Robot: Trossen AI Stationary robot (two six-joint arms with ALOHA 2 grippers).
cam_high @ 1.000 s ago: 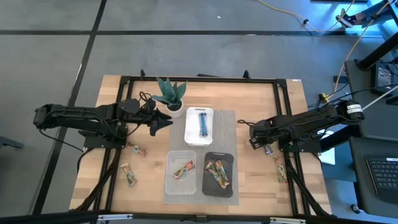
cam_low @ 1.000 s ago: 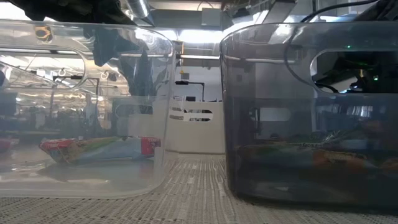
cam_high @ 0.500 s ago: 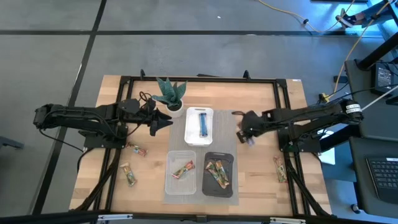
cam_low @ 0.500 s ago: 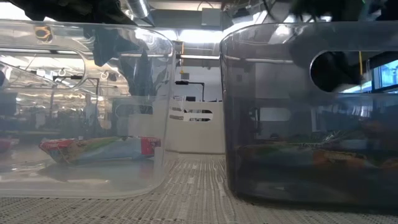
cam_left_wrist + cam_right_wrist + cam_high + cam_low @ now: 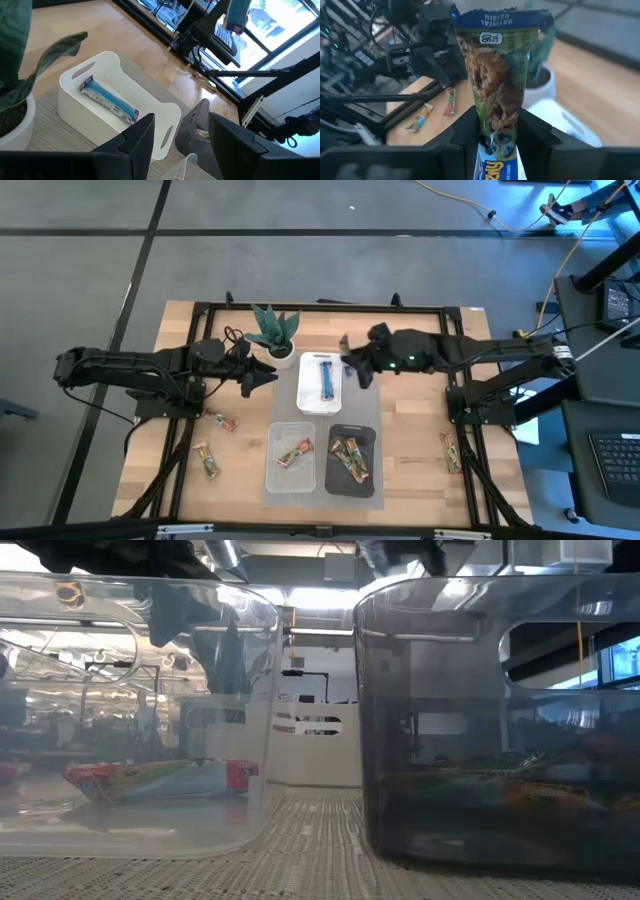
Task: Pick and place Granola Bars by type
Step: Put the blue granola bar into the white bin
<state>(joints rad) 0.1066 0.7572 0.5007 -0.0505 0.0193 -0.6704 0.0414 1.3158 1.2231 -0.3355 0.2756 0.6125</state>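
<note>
My right gripper hangs at the right rim of the white tray and is shut on a granola bar with a green wrapper and a blue end. One blue bar lies flat in that tray. The clear tray holds a red-orange bar. The black tray holds green-and-tan bars. My left gripper is open and waits beside the potted plant, left of the white tray. My right gripper pinches the green-and-blue bar between its two fingers near the middle of the wrapper. The bar runs along the fingers and sticks out past their tips, blue end farthest out. It is lifted clear of the table.
Loose bars lie on the wood left of the mat and one near the right frame rail. The three trays sit on a grey mat. Black frame rails run along the table's sides.
My right gripper has travelled from the table's right side toward the left and far edges, rising as it went. It carries the bar, which is now clear of the table, to the white tray's right rim. The left arm has kept still.
</note>
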